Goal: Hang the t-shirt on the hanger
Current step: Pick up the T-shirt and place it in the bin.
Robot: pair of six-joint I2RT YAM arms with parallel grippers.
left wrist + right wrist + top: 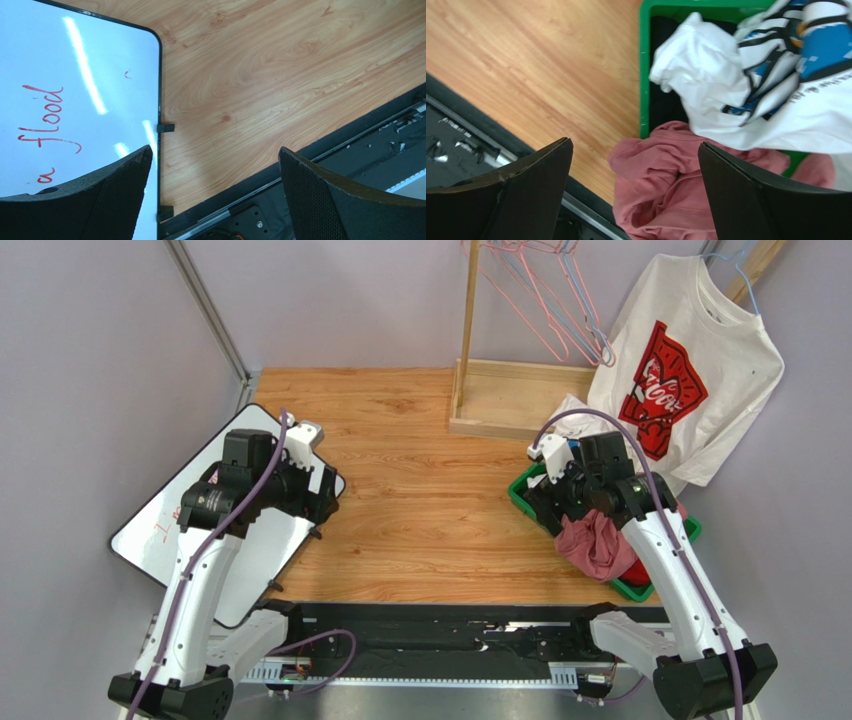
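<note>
Pale lilac walls [100, 340] close in a wood-grain tabletop [420, 490], with 2 white robot arms fixed at its near edge.

The white t-shirt with a blue and black print [726, 100] lies crumpled in a green plastic bin [644, 75] at the right of the table. It is bunched towards the bin's far side, and part of it spills over the rim. Just nearer than it, touching it, a rose-pink garment [661, 190] is heaped in the same bin and hangs over the near-left edge.

The right claw [635, 144] hangs above the bin's near-left corner with its 2 black fingers spread wide. It grips nothing and is clear of both garments.

The thin pink wire hanger [520, 301] is well apart from the shirt. It hangs from a light wooden rack [468, 310] at the far edge, among light-blue wire hangers [588, 315]. To the right of the rack, a white t-shirt with a large red graphic [690, 370] hangs against the wall.

On the left of the table, the left claw [215, 150] is also spread wide and bare. It hovers over the right edge of a black-framed whiteboard [75, 50] that lies flat and carries red handwriting. A black rail [440, 635] runs along the near edge between the 2 arm bases.
</note>
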